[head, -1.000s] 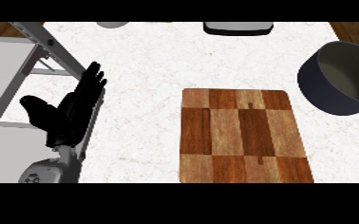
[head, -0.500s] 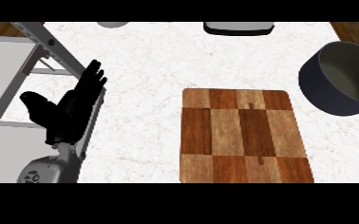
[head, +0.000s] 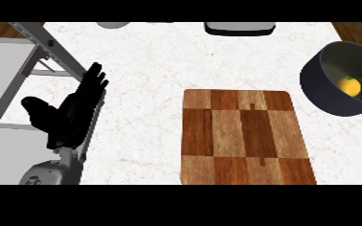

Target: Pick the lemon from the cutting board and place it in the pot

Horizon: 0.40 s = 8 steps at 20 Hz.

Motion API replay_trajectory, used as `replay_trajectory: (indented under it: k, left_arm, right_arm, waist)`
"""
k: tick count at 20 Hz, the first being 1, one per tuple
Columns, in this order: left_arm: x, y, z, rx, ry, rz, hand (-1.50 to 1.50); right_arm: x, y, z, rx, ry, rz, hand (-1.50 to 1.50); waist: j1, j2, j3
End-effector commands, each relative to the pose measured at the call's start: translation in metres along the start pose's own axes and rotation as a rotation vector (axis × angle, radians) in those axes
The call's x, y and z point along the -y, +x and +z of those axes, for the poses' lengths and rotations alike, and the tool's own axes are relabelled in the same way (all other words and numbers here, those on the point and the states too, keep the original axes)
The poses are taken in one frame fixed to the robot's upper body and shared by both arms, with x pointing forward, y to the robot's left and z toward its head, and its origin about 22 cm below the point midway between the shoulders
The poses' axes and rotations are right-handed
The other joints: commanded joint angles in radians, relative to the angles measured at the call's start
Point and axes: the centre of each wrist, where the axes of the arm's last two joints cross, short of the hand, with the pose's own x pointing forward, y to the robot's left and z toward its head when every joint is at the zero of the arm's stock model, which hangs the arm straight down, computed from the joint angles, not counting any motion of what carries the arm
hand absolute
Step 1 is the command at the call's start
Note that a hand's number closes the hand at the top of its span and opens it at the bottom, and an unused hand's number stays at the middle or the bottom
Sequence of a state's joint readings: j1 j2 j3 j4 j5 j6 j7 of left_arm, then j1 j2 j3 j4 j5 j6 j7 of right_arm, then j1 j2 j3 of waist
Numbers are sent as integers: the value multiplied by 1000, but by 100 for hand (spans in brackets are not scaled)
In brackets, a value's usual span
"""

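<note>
One lemon [head: 349, 85] lies inside the one pot [head: 316, 84], which stands at the right edge of the counter [head: 155, 72]. One board [head: 244, 143] lies at the front edge, just left of the pot. One hand shows, the left hand [head: 74, 112], near the left edge, fingers straight, thumb spread, holding nothing.

A grey round thing [head: 113, 25] is sitting at the counter's [head: 163, 76] far edge, toward the left. A light grey tray with a dark rim [head: 239, 28] is sitting further right. A metal frame [head: 44, 44] is lying along the left edge.
</note>
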<state>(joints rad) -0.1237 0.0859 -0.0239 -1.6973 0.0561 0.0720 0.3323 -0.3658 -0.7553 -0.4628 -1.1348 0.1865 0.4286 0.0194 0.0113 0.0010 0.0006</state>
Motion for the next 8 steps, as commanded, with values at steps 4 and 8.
replay_trajectory:
  k: [4, 8]
  left_arm:
    - [-18, -3, 1, -20, 22, -2, 0]
    - [1, 5, 13, 0, -4, 8, 0]
  right_arm:
    - [41, -7, 14, 115, -287, -260, -150]
    - [52, -27, 14, 80, -382, -316, -150]
  waist:
    - [-17, -3, 0]
    - [-1, 0, 0]
